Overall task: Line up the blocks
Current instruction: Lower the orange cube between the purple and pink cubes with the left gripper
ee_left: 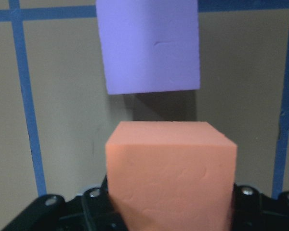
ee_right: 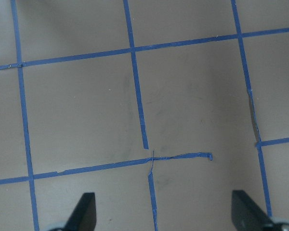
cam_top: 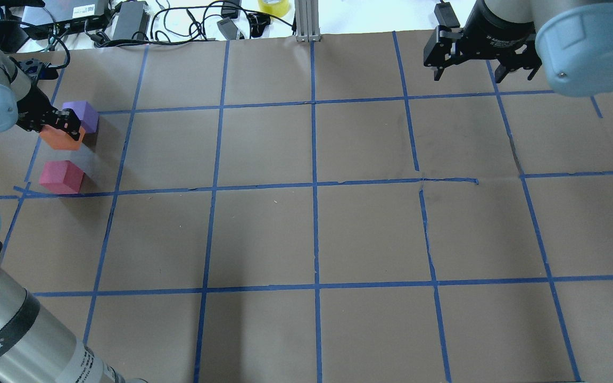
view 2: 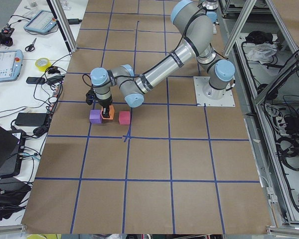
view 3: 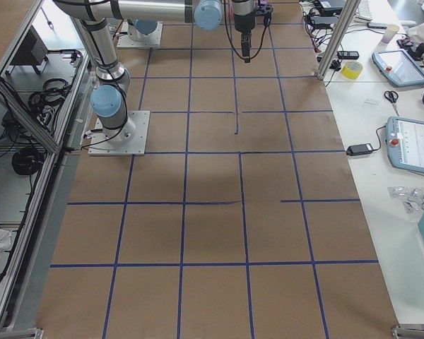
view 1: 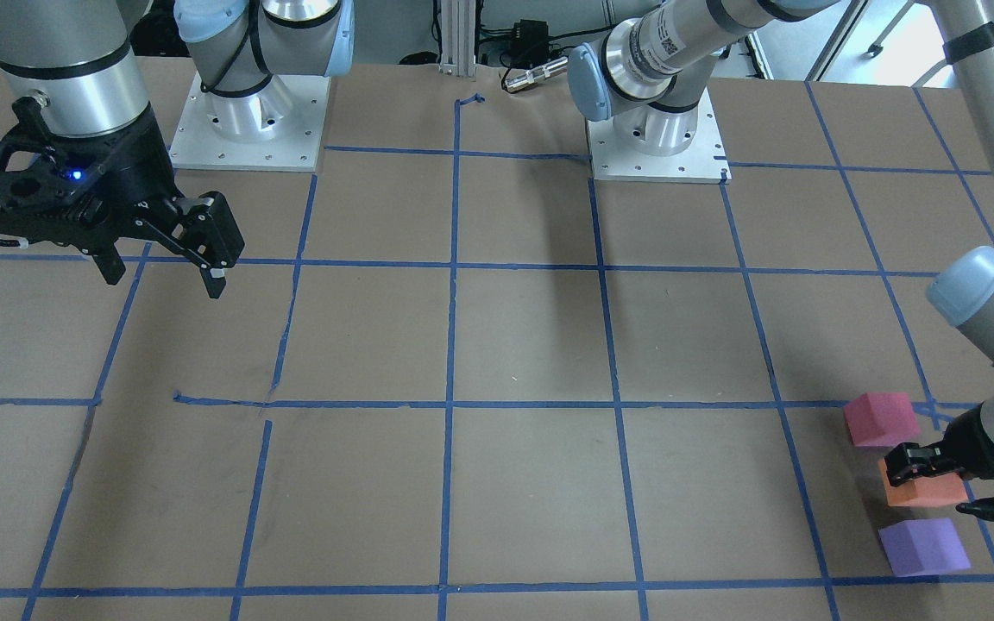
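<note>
Three foam blocks stand in a row at the table's left end. The pinkish-red block [view 1: 881,418] [cam_top: 61,176] is nearest the robot, the orange block [view 1: 928,492] [cam_top: 59,139] is in the middle, and the purple block [view 1: 924,546] [cam_top: 85,113] is farthest. My left gripper [view 1: 946,485] [cam_top: 61,130] is shut on the orange block, one finger on each side. In the left wrist view the orange block [ee_left: 171,173] fills the jaws, with the purple block [ee_left: 149,43] just beyond a small gap. My right gripper [view 1: 165,280] [cam_top: 469,74] [ee_right: 166,214] is open and empty above the table, far from the blocks.
The brown table [cam_top: 312,229] carries a grid of blue tape lines. The two arm bases [view 1: 247,121] [view 1: 657,138] stand at the robot's edge. Cables and a tape roll [cam_top: 273,5] lie beyond the far edge.
</note>
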